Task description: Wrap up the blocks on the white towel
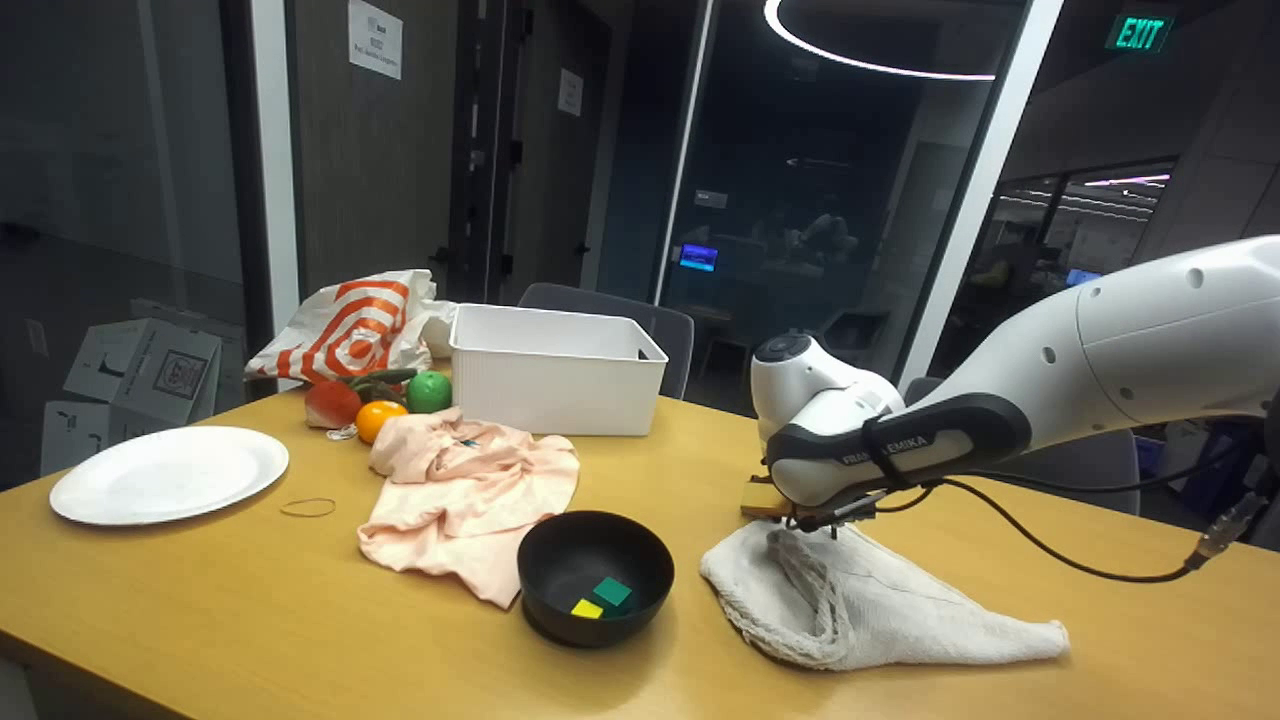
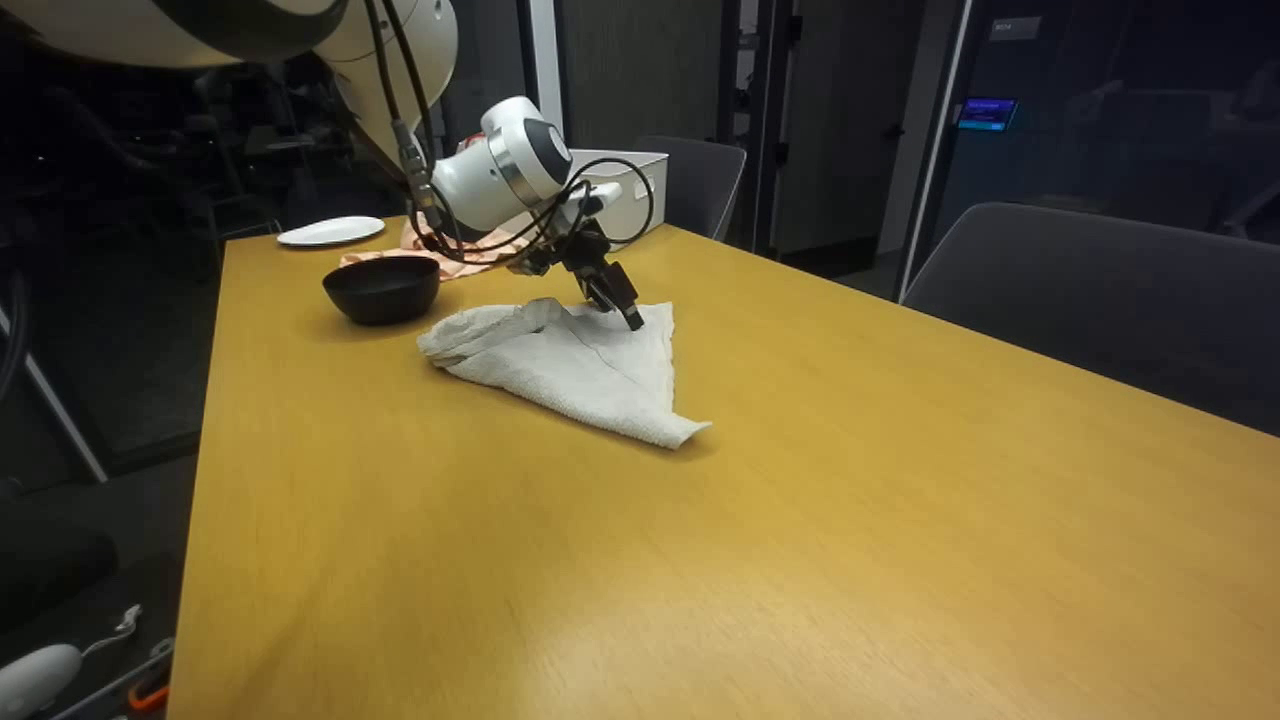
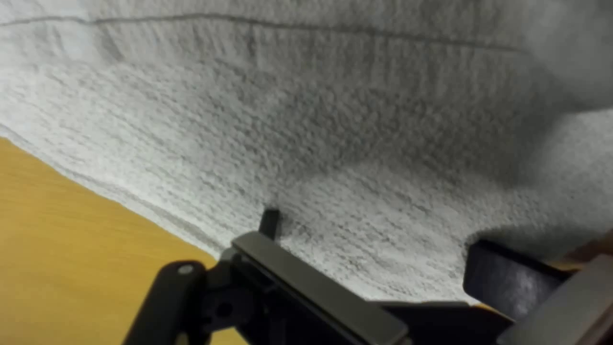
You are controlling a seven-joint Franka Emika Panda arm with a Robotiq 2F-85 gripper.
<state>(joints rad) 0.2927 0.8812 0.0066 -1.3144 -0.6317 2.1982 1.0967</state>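
Spread tool [image 3: 376, 242] over white towel [image 3: 287, 129]

Office, glass wall [image 1: 820, 210], door [image 1: 385, 180] with paper sign [image 1: 375, 38], green exit sign [image 1: 1139, 33], dark chairs [image 2: 1100, 310]

The towel [image 1: 920, 615] is white, and the wrist view shows a thin dark line running across it. The table [image 2: 850, 520] is yellow-brown, like honey. To the left, the bowl [image 1: 540, 570] is all black, with a yellow block [image 1: 587, 609] and a green block [image 1: 612, 590] inside. The crumpled cloth [image 1: 470, 500] is pale pink. The plate [image 1: 170, 475] at the left is plain white, and the box [image 1: 550, 385] farther back is white too. The bag [image 1: 350, 325] is white with orange-red rings. The round things [image 1: 381, 421] by it are red, orange and green. The arm [image 1: 1080, 340] is white with black patches. The gripper [image 3: 375, 244] is black and grey. The far chair [image 2: 1100, 310] at the right is dark grey.
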